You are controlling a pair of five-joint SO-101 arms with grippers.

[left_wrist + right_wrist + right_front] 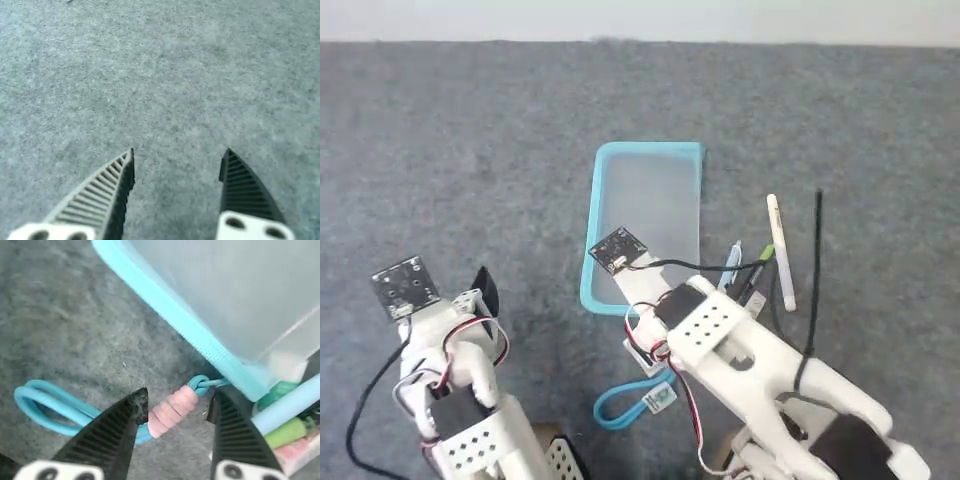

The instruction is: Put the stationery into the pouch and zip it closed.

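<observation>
Pink and ribbed, the zip pull (172, 410) is seen between the fingers (115, 430) of the right gripper (180, 392), which are held apart on either side of it and are not closed on it. A teal cord loop (45, 400) runs from the pull over the grey tabletop (470, 120) toward its near edge. Just beyond the pull lies the pouch (650, 210), translucent with a teal zip edge (175, 320), flat at the middle of the tabletop. Near the near-left corner, the left gripper (179, 150) is held with its fingers (110, 185) spread over bare surface, nothing between them.

The task is judged barely begun. A white pen (780, 250) lies outside the pouch, toward the right edge, and the zipping is not yet done. A blue pen (290, 407), a green one (285, 432) and a pink item (300, 452) are met at the pouch's corner, outside it.

The pull and the spacing of the fingers are given by the right wrist view, and the layout of pouch and loose pens across the tabletop is given by the high view
</observation>
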